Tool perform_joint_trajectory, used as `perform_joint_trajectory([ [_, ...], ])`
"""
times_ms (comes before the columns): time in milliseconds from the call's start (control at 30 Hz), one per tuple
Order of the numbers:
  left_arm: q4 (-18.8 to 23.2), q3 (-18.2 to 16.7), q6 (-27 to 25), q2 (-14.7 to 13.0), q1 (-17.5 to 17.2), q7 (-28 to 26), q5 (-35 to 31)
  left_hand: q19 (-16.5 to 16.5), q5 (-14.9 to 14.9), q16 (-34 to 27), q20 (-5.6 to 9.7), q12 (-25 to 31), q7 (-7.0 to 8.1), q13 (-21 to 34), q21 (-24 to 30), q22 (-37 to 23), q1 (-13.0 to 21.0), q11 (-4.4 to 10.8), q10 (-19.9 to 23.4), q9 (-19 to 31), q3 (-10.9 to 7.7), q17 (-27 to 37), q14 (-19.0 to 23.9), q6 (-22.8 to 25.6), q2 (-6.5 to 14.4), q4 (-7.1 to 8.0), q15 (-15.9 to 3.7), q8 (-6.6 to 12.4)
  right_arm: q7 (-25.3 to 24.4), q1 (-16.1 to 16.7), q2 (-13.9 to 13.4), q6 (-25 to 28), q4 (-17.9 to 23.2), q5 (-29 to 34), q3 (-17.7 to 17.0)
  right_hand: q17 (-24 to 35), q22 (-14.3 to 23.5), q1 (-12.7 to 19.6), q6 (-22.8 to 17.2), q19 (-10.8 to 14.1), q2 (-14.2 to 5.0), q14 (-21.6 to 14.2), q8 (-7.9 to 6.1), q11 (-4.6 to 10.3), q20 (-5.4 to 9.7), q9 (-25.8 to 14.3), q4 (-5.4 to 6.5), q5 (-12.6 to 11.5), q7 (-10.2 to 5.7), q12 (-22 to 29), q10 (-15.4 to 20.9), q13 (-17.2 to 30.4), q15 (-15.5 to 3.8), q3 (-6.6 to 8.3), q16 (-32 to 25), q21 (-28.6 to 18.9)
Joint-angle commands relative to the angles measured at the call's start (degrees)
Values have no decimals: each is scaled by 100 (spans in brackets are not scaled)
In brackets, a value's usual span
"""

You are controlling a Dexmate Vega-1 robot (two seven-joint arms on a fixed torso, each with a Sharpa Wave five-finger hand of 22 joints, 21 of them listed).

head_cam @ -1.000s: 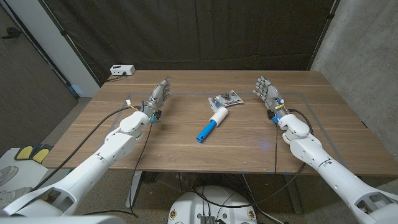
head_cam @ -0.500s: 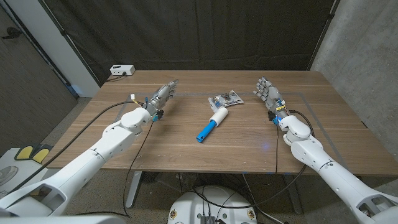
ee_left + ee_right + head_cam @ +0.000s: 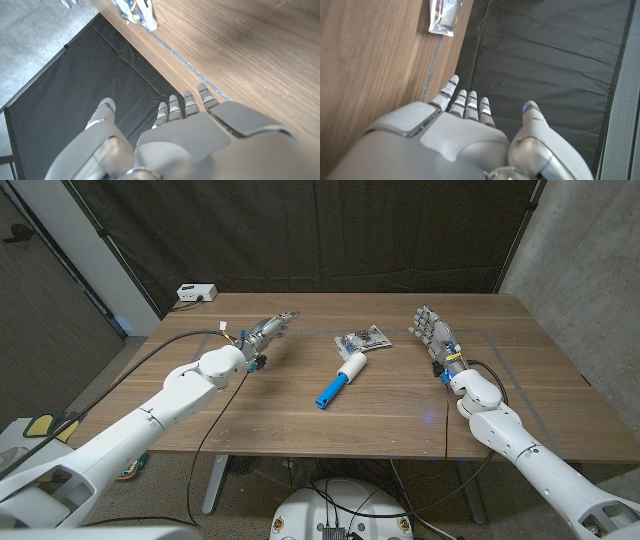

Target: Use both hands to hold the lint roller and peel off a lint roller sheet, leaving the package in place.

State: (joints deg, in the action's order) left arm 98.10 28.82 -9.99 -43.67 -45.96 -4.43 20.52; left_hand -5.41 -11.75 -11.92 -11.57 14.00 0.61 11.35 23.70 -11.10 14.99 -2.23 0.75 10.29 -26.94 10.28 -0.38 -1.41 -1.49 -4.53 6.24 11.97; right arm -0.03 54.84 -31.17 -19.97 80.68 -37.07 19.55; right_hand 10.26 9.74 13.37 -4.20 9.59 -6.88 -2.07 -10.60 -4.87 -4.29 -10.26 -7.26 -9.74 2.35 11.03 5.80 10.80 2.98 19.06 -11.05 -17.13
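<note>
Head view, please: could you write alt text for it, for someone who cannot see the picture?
A lint roller with a blue handle and white roll lies mid-table on a brown wooden table, beside a small clear plastic package. The open left robot hand and open right robot hand flank them, touching neither.

- No text, label, brand, number or sign can be read in any view.
- The package (image 3: 363, 338) carries dark print on its clear wrapper, too small and blurred to make out in the head view; in the left wrist view (image 3: 134, 12) and the right wrist view (image 3: 443, 15) it shows only coloured patches, no legible letters.
- The white box (image 3: 196, 292) at the table's far corner bears no readable marking.
</note>
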Motion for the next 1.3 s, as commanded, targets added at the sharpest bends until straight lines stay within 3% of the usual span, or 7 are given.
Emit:
perform_joint_trajectory([
  [33,382,173,-409,-156,119,33,-369,76,21,-51,0,50,-14,12,-13,-15,114,-26,76,17,4,20,82,64,-18,-72,14,38,-43,223,-63,-112,175,0,-66,29,31,59,-63,77,5,-11,-31,-2,-7,-26,0,-34,-9,34,59,24,49,19,-21,5],
  [567,1113,493,-1381,-430,403,224,-990,358,12,-113,-46,100,-128,39,34,-24,436,-76,304,27,42,41,450,381,-210,-340,-98,92,-57,323,-99,-234,286,78,-85,30,31,53,-64,94,10,-13,-30,3,-8,-26,1,-33,-7,32,58,24,49,11,-21,25],
  [900,1744,704,-2326,-604,635,537,-1201,530,4,-146,-25,127,-164,56,69,-29,471,-84,421,33,143,58,633,593,-382,-380,-159,118,70,222,-29,-306,119,73,-31,30,32,53,-70,103,10,-16,-32,9,-8,-26,0,-34,-9,31,57,24,46,9,-22,39],
  [1300,2456,1235,-3518,-849,1268,1217,-1549,801,-11,-225,13,195,-226,85,137,-33,499,-46,649,43,231,81,961,655,-483,-376,-277,71,381,65,74,-489,-234,-35,-1,31,32,49,-70,111,13,-18,-31,8,-6,-26,1,-33,-7,32,62,25,45,4,-22,55],
])
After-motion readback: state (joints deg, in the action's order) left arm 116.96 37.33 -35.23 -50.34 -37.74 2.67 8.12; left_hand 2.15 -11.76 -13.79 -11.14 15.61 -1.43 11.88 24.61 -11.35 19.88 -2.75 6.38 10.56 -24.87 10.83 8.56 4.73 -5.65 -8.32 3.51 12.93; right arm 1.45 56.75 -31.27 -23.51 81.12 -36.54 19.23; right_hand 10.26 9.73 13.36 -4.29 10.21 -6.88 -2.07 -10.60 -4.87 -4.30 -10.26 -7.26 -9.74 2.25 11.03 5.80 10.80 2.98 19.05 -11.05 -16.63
